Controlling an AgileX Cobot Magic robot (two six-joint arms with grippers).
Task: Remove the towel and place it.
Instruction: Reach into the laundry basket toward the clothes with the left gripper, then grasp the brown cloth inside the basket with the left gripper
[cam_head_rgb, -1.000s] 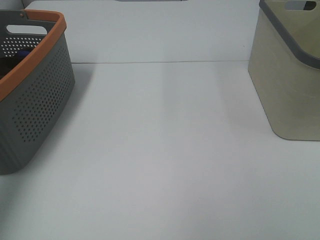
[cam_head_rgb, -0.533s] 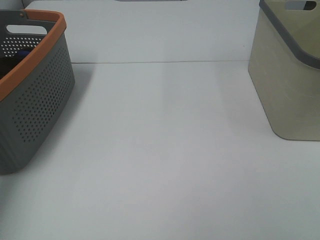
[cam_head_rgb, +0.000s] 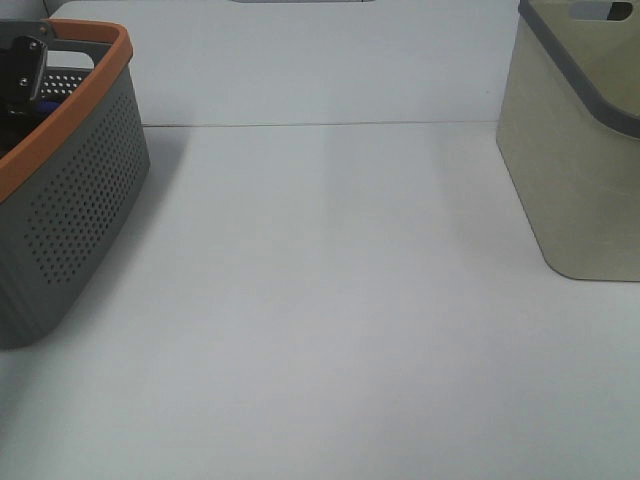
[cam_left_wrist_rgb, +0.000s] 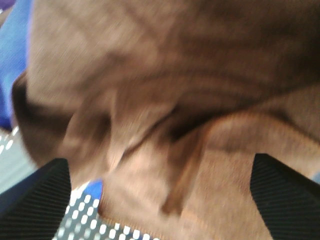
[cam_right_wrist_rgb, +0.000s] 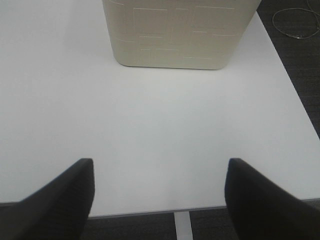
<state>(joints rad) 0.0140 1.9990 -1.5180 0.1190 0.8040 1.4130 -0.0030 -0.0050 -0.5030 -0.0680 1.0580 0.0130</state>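
Showing the white table (cam_head_rgb: 330, 330), on which the grey basket (cam_head_rgb: 80, 190) with its orange rim is taken as landmark; the beige basket (cam_head_rgb: 570, 170) is set well apart from it.

The towel (cam_left_wrist_rgb: 165, 75), dark brown and plush, is seen bunched inside the grey basket, over a blue item (cam_left_wrist_rgb: 12, 55) and the perforated floor. It is judged light, limp and not fragile, and likely to sag and trail when lifted. A raised fold near its middle is suggested as the hold. No long axis or heading can be told from the crumpled heap, and no tag is seen.

The left gripper (cam_left_wrist_rgb: 157, 165) is seen within the grey basket, jaws apart over the towel's folds, with nothing pinched. The right gripper (cam_right_wrist_rgb: 160, 165), jaws likewise apart and empty, is seen well apart from the grey basket.
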